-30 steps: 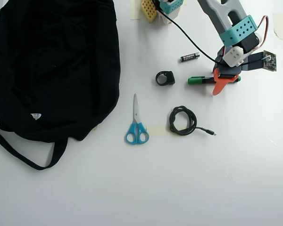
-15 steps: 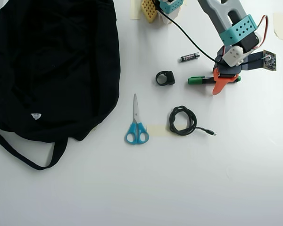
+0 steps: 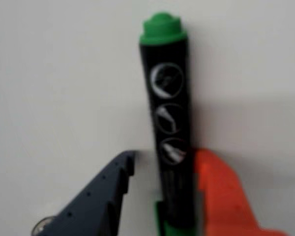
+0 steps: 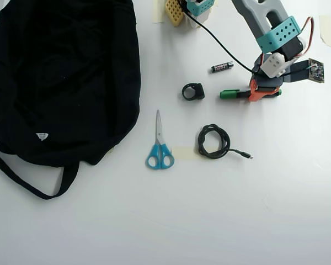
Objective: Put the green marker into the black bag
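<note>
On a white tabletop (image 4: 220, 221), the arm's gripper (image 3: 162, 162) straddles the slim green-capped, black-barrelled marker (image 3: 169, 128), jaws narrowed around it, orange one touching. Grasping seems in hand; next, a lift toward the large floppy black fabric bag (image 4: 60, 77), well left of the marker.

white table (image 4: 220, 221), black bag (image 4: 66, 77), scissors (image 4: 159, 149), cable (image 4: 213, 141), green marker (image 4: 231, 94)

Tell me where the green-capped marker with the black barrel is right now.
In the overhead view the green marker lies flat at upper right, between the gripper fingers, right of the small black ring and below the black battery.
</note>
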